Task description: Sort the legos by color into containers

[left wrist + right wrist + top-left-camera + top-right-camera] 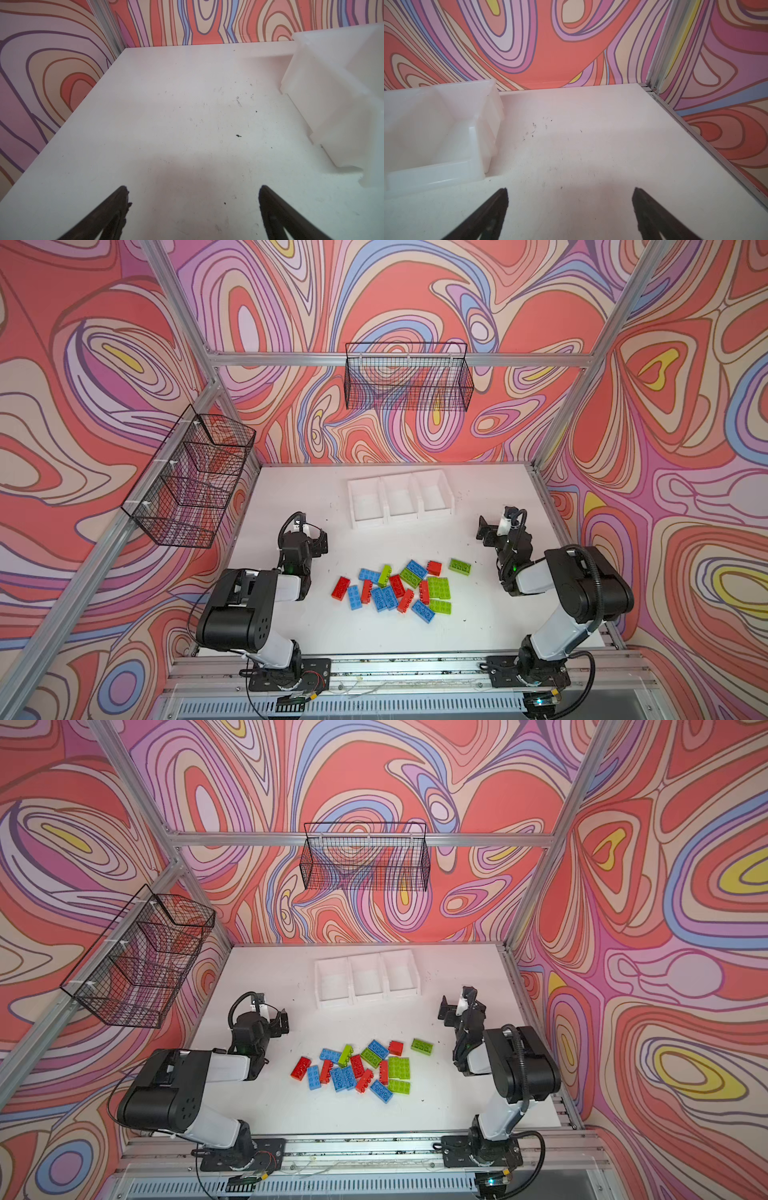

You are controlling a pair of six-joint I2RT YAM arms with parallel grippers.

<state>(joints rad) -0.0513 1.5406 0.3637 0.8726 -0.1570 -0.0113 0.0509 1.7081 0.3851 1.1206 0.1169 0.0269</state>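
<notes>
so, nothing is sorted yet: the legos [438, 587] lie heaped at the near middle, the far containers [399, 518] sit empty, and my left gripper [193, 187] and right gripper [570, 188] hang spread, holding nothing.

Bright, even light, soft shadows on table [182, 176], edges bowed, wrist views slightly soft
</notes>
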